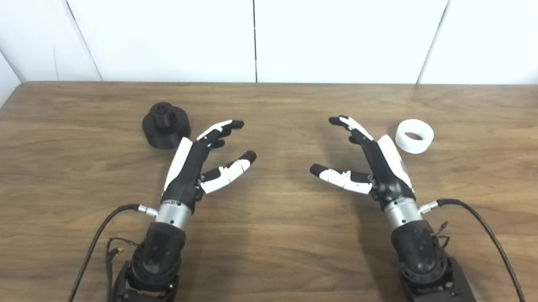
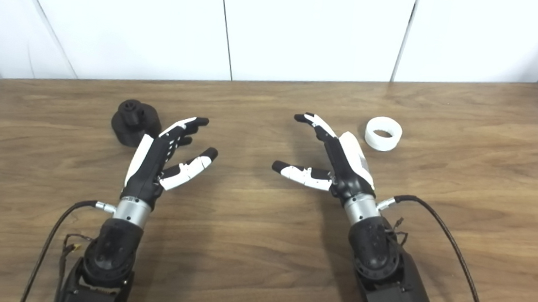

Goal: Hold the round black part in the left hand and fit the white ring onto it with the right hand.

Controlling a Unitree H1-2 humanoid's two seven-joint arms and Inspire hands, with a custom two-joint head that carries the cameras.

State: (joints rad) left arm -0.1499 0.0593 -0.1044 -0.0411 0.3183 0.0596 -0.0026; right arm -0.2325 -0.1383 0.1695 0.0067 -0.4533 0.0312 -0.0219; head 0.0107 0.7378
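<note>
Neither part had been picked up. The black part [image 1: 166,125] sat on the table [image 1: 270,248] at upper left of centre, just beside the left hand [image 1: 199,164], whose fingers were spread wide and empty. The ring [image 1: 414,136] lay at upper right, close behind the right hand [image 1: 370,164], likewise wide and empty. Recommended: left hand should grasp the part's broad base, leaving the raised hub exposed for the ring.

Table [image 1: 260,247]: bears both parts, well apart
Round part [image 1: 166,126]: far left, just beyond the left hand [image 1: 195,164]
Ring [image 1: 414,136]: far right, just beyond the right hand [image 1: 374,167]
Hands: side by side, apart, between the two parts
</note>
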